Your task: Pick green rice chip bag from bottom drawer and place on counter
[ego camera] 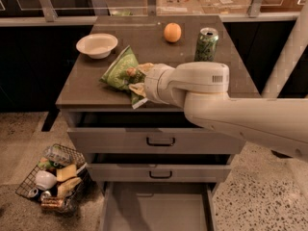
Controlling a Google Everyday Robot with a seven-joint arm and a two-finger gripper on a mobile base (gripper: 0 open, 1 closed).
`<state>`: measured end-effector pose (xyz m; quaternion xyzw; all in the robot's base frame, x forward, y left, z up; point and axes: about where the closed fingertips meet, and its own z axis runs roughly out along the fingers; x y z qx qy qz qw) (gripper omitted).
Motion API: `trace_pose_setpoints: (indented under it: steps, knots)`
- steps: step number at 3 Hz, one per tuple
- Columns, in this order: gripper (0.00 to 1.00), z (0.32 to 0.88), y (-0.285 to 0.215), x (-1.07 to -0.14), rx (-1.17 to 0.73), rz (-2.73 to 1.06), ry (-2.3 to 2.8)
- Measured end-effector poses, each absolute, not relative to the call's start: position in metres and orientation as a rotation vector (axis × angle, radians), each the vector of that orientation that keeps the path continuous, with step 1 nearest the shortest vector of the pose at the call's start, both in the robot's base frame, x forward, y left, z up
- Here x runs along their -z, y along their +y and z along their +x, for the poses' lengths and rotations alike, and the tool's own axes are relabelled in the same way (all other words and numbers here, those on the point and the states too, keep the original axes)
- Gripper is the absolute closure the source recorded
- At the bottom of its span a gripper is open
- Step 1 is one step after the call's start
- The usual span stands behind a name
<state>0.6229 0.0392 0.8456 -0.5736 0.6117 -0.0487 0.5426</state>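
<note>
Your gripper (136, 81) has its jaws opening at the near end of the green rice chip bag (119, 70), which lies at its nine o'clock — already resting on the counter (86, 88). Only withdrawal seems left. The bag looks crinkled, light green and pale-edged. At six o'clock the bottom drawer (156, 208) stands open.

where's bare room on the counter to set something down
Bare counter between bowl and orange, and the front-left corner in front of the bowl. Crowded mid-front, where the gripper is releasing the green rice chip bag, and by the can.
</note>
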Motion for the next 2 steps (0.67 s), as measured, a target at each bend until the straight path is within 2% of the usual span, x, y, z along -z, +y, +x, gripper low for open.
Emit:
trace_pose_setpoints:
  steps: [1,2]
  knots:
    - [0.00,0.6227,0.0397,-0.8463,0.115,-1.362,1.451]
    - [0.00,0.6227,0.0397,-0.8463,0.115,-1.362,1.451]
